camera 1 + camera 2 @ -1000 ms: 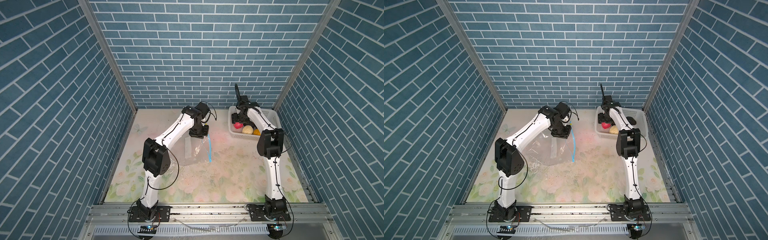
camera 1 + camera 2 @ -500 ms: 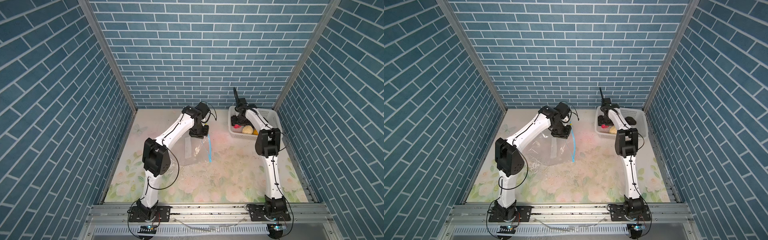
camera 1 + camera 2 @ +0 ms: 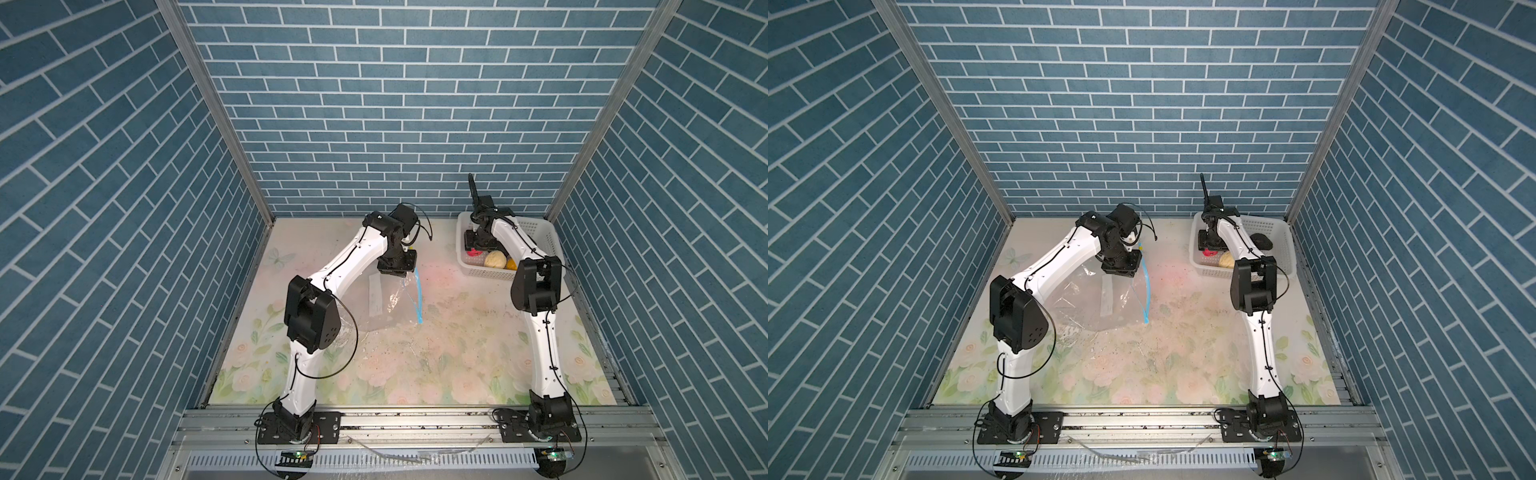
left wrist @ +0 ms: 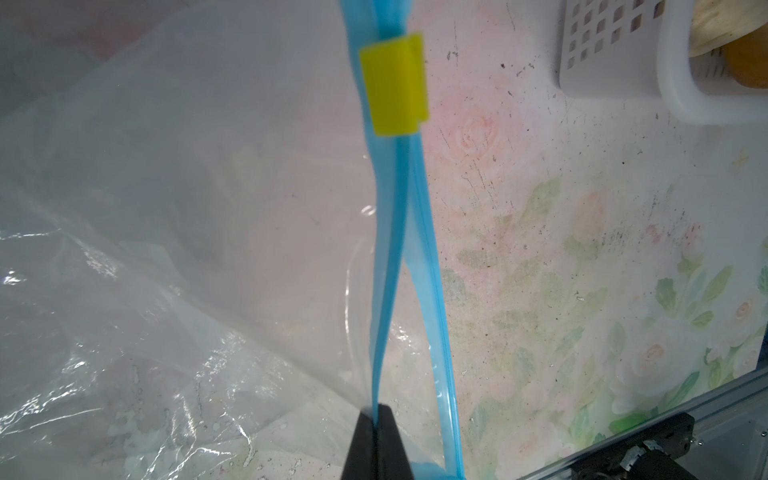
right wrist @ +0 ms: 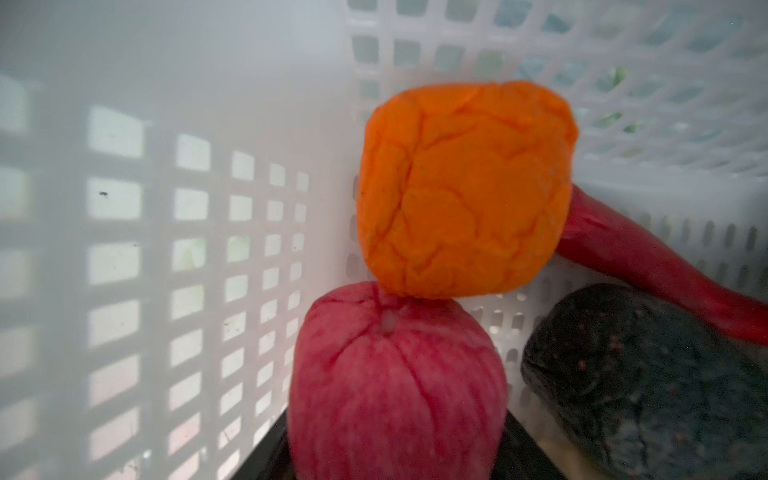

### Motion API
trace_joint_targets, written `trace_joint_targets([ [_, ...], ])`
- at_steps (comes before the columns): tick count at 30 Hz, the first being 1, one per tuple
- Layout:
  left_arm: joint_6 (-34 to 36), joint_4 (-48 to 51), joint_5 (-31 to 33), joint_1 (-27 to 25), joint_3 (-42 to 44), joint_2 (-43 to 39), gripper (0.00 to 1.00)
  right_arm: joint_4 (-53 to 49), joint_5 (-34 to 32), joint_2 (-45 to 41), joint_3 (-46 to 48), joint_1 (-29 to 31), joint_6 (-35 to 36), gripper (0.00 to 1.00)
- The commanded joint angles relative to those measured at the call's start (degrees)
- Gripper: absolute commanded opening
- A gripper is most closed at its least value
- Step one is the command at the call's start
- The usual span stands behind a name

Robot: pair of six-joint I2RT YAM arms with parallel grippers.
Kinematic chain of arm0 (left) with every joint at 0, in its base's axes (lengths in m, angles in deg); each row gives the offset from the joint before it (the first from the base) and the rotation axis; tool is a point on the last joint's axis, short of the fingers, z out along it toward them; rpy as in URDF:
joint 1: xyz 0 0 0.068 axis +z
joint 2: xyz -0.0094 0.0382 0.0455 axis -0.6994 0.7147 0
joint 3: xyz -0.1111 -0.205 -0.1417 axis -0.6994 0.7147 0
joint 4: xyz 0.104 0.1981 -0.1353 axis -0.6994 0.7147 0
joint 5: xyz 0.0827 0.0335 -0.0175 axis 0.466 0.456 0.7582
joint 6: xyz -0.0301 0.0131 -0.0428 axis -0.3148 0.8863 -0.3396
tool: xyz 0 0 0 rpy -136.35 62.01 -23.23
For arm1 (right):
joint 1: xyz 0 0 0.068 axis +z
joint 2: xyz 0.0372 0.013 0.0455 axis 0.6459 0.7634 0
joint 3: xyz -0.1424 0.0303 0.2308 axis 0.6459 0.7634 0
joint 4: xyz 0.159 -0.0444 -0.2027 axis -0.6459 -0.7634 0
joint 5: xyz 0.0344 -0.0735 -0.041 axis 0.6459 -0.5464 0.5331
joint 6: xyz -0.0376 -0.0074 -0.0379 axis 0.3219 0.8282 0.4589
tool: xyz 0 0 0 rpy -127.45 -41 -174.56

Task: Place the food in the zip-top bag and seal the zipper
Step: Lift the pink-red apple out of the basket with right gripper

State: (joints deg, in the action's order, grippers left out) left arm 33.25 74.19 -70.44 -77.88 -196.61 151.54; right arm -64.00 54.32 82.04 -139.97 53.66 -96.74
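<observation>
The clear zip-top bag [image 3: 390, 303] [image 3: 1092, 299] lies crinkled on the flowered mat. Its light blue zipper [image 3: 419, 299] [image 4: 390, 249] carries a yellow slider [image 4: 395, 83] near its far end. My left gripper [image 4: 377, 411] [image 3: 397, 270] is shut on one lip of the zipper and lifts it off the other lip. My right gripper [image 5: 395, 449] [image 3: 473, 249] reaches down into the white basket, its jaws closing around a pink food piece [image 5: 395, 382]. An orange piece [image 5: 465, 191], a long red strip [image 5: 648, 266] and a black lump [image 5: 648, 382] lie next to it.
The white perforated basket [image 3: 536, 232] [image 3: 1266, 226] stands at the back right by the wall. It also holds a cream piece [image 3: 495, 260] and a yellow-orange piece [image 3: 510, 264]. The basket's corner [image 4: 615, 50] shows just beyond the bag's mouth. Blue brick walls close in three sides.
My right gripper has sunk a little deeper into the basket and narrowed its jaws around the pink piece. The left arm and the bag have not moved.
</observation>
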Motion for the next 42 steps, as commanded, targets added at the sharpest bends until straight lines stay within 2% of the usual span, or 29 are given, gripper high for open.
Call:
trace_joint_targets([
  [1, 0.41, 0.58, -0.09, 0.62, -0.11, 1.10, 0.00, 0.82, 0.66, -1.65, 0.33, -0.18, -1.54, 0.60],
  [19, -0.29, 0.22, -0.47, 1.04, 0.70, 0.69, 0.00, 8.76, 2.70, -16.93, 19.15, -0.42, -0.92, 0.57],
  [31, -0.63, -0.13, -1.17, 1.06, 0.31, 0.52, 0.00, 12.24, 4.35, -30.12, 30.35, -0.42, -1.98, 0.55],
  [34, -0.80, -0.13, -1.41, 1.05, 0.03, 0.51, 0.00, 14.23, 7.18, -33.89, 34.52, -0.19, -3.17, 0.54],
  [38, -0.99, -0.22, -1.68, 0.99, 0.08, 0.46, 0.00, 18.21, 15.09, -38.85, 39.68, 0.73, -3.11, 0.54],
  [42, -0.99, -0.22, -1.79, 1.11, -0.01, 0.47, 0.00, 24.41, 18.98, -43.35, 46.54, 2.96, -3.62, 0.53],
])
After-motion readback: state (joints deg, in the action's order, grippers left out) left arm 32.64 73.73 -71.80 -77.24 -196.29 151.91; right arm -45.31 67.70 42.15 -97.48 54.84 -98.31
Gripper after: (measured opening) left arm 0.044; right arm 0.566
